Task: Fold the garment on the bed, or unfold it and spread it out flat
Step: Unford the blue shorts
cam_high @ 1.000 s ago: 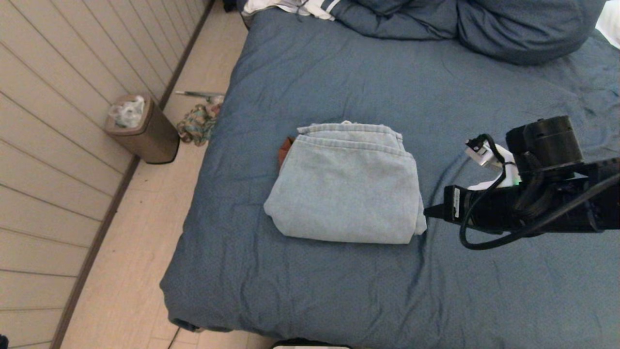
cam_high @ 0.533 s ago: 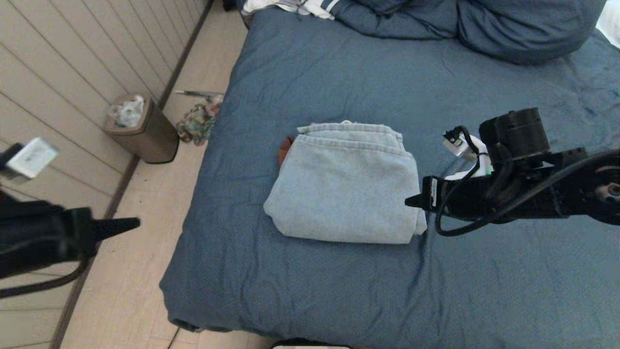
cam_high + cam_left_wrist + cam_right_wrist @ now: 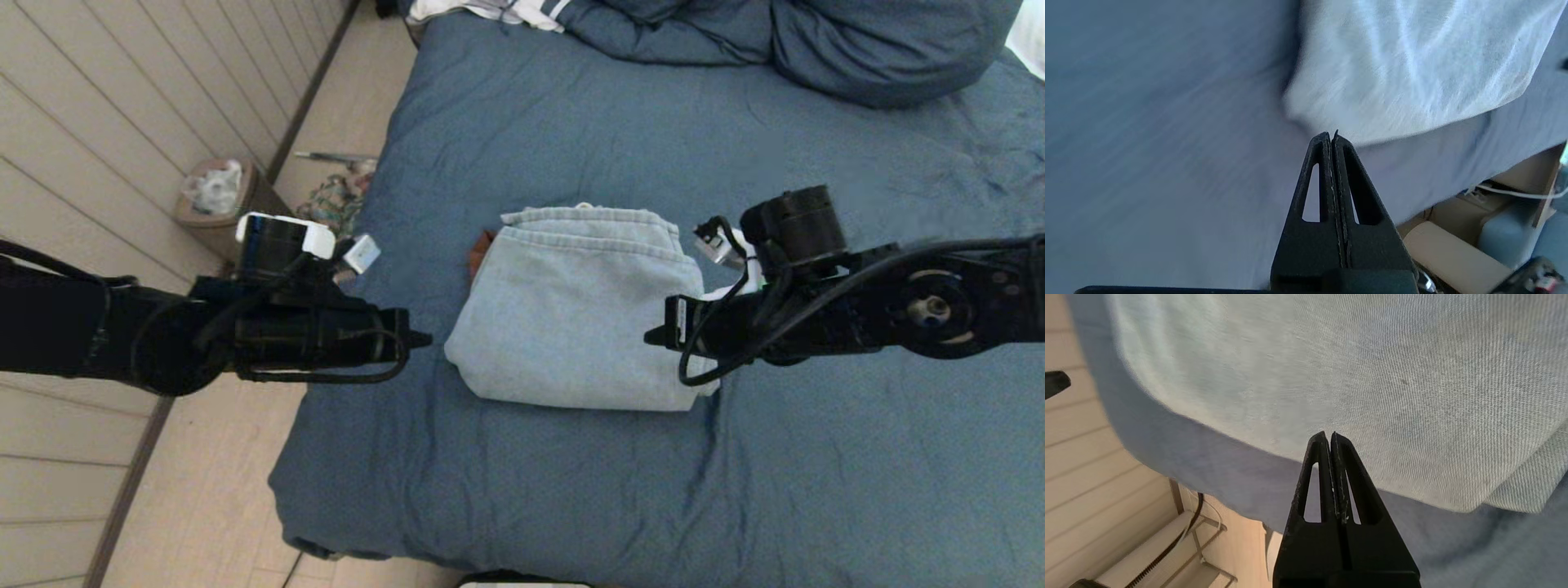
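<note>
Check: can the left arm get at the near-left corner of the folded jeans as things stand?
Probably yes. The left gripper points at the folded jeans from their left with only bare bed cover between them. Its fingers are shut, so it must open first.

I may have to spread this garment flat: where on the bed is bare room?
Open cover on the bed lies between the folded light-blue denim garment and the bunched duvet, and between the garment and the bed's near edge. Crowded: left end effector and right end effector flank the garment.
</note>
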